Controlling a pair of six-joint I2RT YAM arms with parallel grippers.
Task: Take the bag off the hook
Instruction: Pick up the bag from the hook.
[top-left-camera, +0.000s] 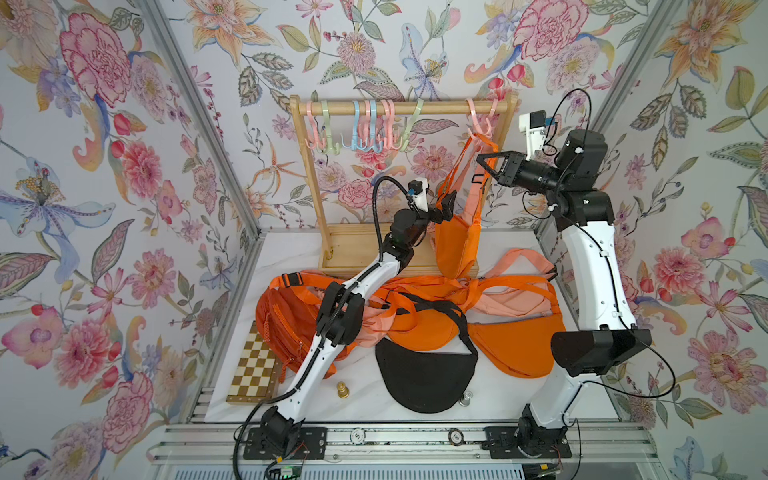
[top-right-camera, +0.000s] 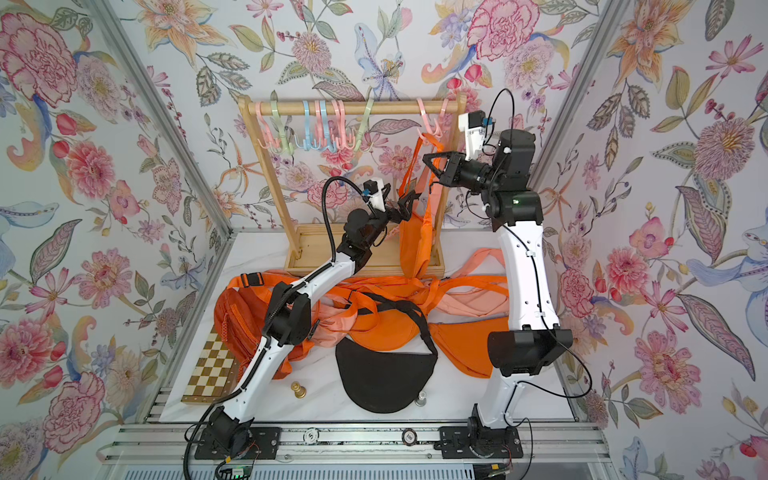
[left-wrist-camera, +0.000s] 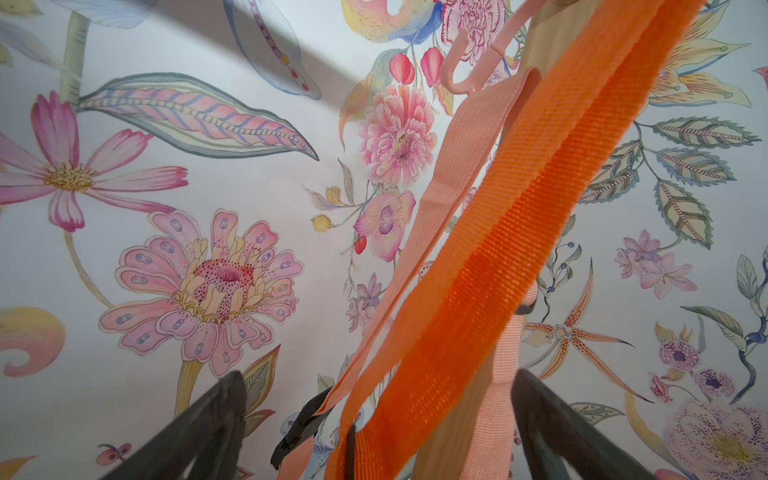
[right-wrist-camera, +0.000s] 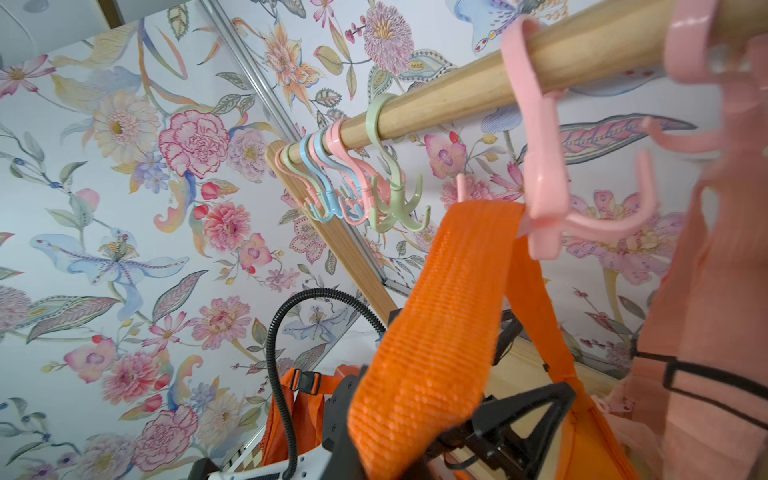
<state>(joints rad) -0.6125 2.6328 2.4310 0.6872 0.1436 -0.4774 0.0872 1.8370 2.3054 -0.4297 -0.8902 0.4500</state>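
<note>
An orange bag (top-left-camera: 455, 245) (top-right-camera: 415, 245) hangs by its orange strap (right-wrist-camera: 449, 311) from a pink hook (top-left-camera: 478, 126) (top-right-camera: 432, 126) (right-wrist-camera: 544, 199) near the right end of the wooden rail. My right gripper (top-left-camera: 482, 160) (top-right-camera: 428, 160) (right-wrist-camera: 395, 457) is shut on that strap a little below the hook. Lower down, just above the bag's body, my left gripper (top-left-camera: 446, 205) (top-right-camera: 405, 201) (left-wrist-camera: 382, 415) stands open. The orange strap (left-wrist-camera: 498, 249) and a salmon strap (left-wrist-camera: 457, 158) run between its fingers (left-wrist-camera: 216, 424) without being pinched.
A salmon bag (right-wrist-camera: 706, 291) hangs on the neighbouring pink hook. Several empty hooks (top-left-camera: 361, 129) crowd the rail's left part. On the table lie orange and salmon bags, a black bag (top-left-camera: 424, 374), a chessboard (top-left-camera: 253, 370) and two chess pieces (top-left-camera: 342, 390).
</note>
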